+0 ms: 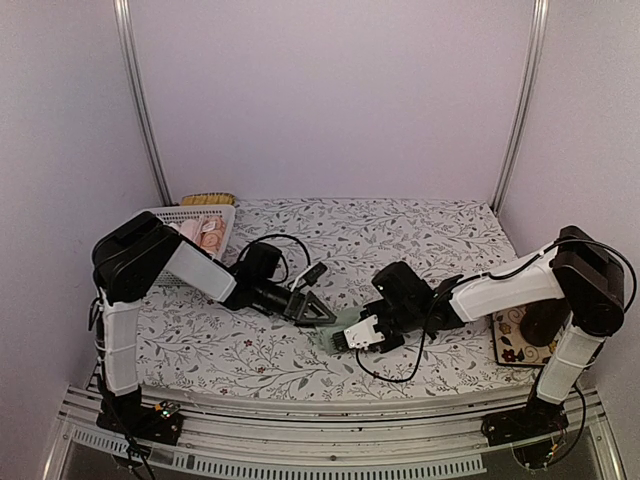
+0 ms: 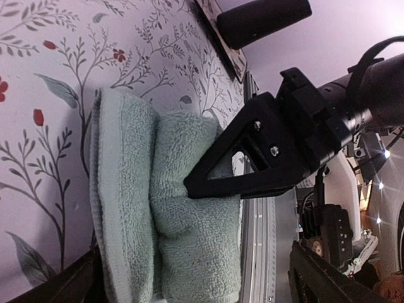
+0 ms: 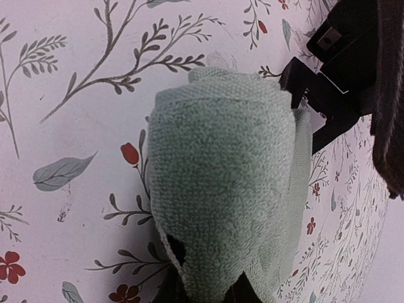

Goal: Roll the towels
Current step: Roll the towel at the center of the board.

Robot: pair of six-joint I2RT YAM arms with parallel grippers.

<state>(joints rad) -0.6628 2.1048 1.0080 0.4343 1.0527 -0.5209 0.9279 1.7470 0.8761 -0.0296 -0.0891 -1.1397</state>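
Observation:
The pale mint green towel point(image 1: 338, 326) lies as a thick, partly rolled bundle near the front middle of the table. It takes up the middle of the left wrist view point(image 2: 158, 214) and the right wrist view point(image 3: 227, 189). My right gripper point(image 1: 352, 338) is shut on the near end of this towel, which runs down into its jaws point(image 3: 211, 297). One black triangular fingertip point(image 2: 218, 183) of this gripper presses on the roll. My left gripper point(image 1: 320, 314) stands wide open just left of the towel, its fingers on either side of the bundle point(image 2: 208, 278). The orange-salmon towel point(image 1: 207, 236) lies in the basket.
A white lattice basket point(image 1: 165, 213) stands at the back left, with a yellowish brush-like object point(image 1: 208, 199) behind it. A floral-patterned pad point(image 1: 512, 342) lies at the right edge under the right arm. The table's front edge and metal rail point(image 2: 259, 252) run close beside the towel.

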